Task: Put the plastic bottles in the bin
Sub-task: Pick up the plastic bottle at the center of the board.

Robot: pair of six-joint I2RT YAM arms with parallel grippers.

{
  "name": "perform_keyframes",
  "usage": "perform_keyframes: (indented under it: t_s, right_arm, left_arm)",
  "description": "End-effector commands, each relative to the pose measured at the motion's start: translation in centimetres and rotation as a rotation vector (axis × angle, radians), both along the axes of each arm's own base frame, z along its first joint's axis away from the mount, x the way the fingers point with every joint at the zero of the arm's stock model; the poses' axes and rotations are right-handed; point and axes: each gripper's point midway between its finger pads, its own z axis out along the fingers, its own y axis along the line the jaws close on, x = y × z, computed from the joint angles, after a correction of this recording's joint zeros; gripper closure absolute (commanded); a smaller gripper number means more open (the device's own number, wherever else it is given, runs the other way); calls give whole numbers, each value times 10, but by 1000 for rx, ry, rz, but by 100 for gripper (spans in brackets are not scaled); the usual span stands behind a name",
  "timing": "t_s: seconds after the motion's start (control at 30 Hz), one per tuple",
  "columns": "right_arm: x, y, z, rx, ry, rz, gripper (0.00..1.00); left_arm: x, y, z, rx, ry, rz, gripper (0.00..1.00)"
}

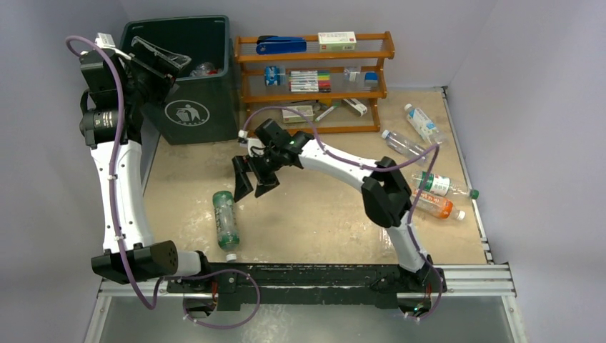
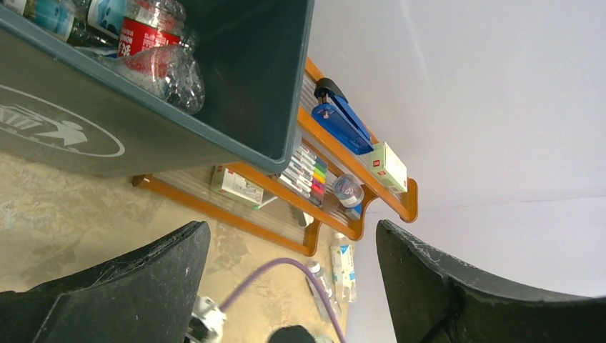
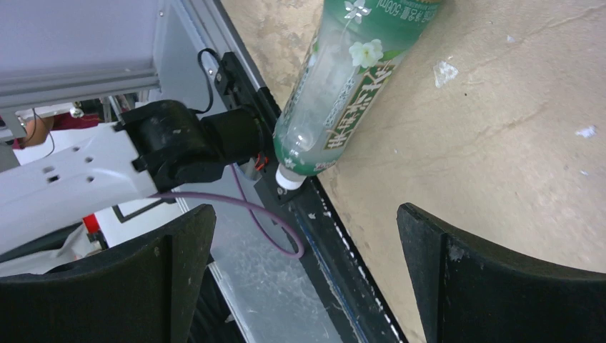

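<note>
At upper left the left fingers [image 1: 162, 52] hang spread and empty over the bin [image 1: 214, 107] holding bottles [image 1: 204, 69], at centre the right fingers [image 1: 243, 184] are spread beside a green bottle [image 1: 226, 220] lying on the counter [image 1: 321, 214], and four more bottles [image 1: 421, 121] lie at right.

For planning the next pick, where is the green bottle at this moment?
In the top view the green bottle lies on the table, left of centre, on the near side of the open right hand, its white cap pointing to the black base rail.
</note>
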Motion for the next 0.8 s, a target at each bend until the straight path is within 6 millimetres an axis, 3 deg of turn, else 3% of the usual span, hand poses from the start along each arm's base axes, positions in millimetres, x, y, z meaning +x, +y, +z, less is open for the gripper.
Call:
perform_keyframes:
  t_s: [0.0, 0.27, 0.77]
  right_arm:
    - [0, 27, 11, 48, -10, -12, 0]
    - [-8, 46, -20, 19, 48, -15, 0]
    - [-28, 75, -55, -23, 93, -3, 0]
  left_arm:
    - [-15, -9, 13, 19, -35, -44, 14]
    - [-30, -12, 6, 31, -8, -51, 14]
    - [-39, -13, -3, 58, 30, -61, 13]
